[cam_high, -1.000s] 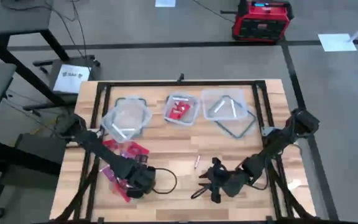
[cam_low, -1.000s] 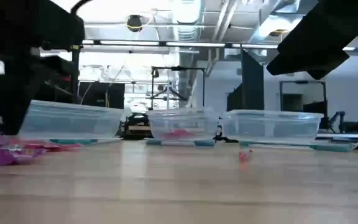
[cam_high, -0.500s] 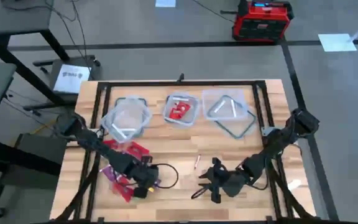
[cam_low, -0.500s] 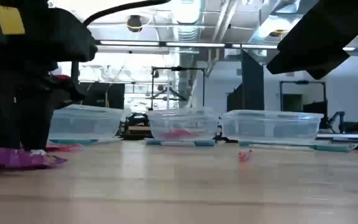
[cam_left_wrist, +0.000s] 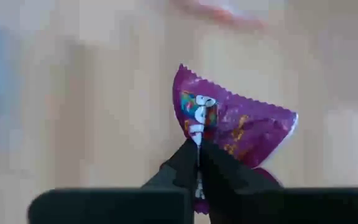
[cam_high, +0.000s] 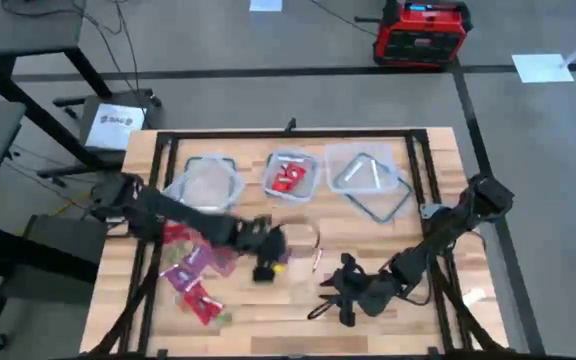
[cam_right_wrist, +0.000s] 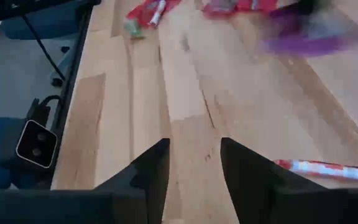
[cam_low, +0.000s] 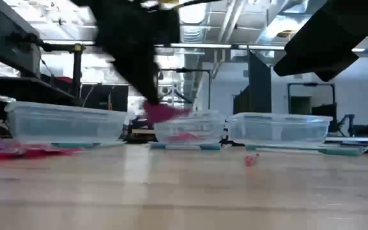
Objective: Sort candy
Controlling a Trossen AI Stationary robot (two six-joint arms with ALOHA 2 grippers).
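Observation:
My left gripper (cam_left_wrist: 197, 163) is shut on a purple wrapped candy (cam_left_wrist: 236, 124), which the low view shows as a purple candy (cam_low: 161, 112) hanging clear above the table. In the high view my left gripper (cam_high: 268, 262) hovers over the table's middle. Loose red, pink and purple candy (cam_high: 193, 275) lies flat on the near left of the wood. One thin red candy (cam_high: 316, 260) lies between the two grippers. My right gripper (cam_right_wrist: 194, 168) stands open over bare wood near the front edge, nothing between its fingers. My left gripper pinches one edge of the purple wrapper (cam_left_wrist: 194, 134) between its two fingertips. The rest of the wrapper stands out beyond the fingers. The candy is lifted clear of the table.
Three clear tubs stand in a row at the far side: the left tub (cam_high: 206, 185), the middle tub (cam_high: 290, 175) with red candy inside, and the right tub (cam_high: 368, 175). A red candy stick (cam_right_wrist: 334, 169) lies close to my right gripper.
My left gripper has shut on a purple candy in the pile at the near left, risen with it and swung fast toward the table's right, ending over the middle. The candy has been lifted clear of the pile. The right arm has kept still.

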